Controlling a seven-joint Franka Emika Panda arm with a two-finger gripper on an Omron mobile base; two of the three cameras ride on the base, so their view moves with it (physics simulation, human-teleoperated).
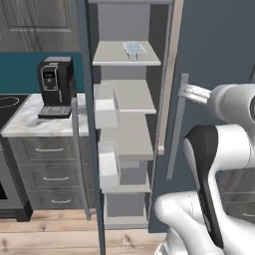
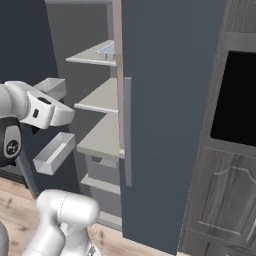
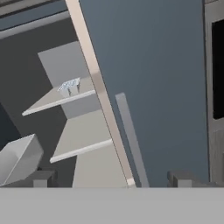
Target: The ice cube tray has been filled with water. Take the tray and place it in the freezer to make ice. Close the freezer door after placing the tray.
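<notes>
The ice cube tray (image 1: 133,50) (image 2: 107,50) (image 3: 70,86), pale with light blue water in its cells, rests on the upper shelf (image 1: 107,56) inside the open freezer. The freezer door (image 1: 85,99) stands swung out to the left, edge-on in the left base view, with its grey handle (image 1: 74,149) and white bins (image 1: 107,107) (image 2: 52,152) (image 3: 17,159) on its inner face. My gripper (image 1: 187,91) (image 3: 111,179) is open and holds nothing. It hovers outside the freezer at middle-shelf height, in front of the edge of the closed right-hand door, well below and short of the tray.
The closed slate-blue door (image 1: 214,50) on the right carries a long grey handle (image 1: 177,129) (image 2: 128,130) (image 3: 131,140) close to my hand. A black coffee machine (image 1: 56,84) sits on the marble counter (image 1: 30,124) left of the open door. A dark oven recess (image 2: 235,100) is set in wood-grain cabinets.
</notes>
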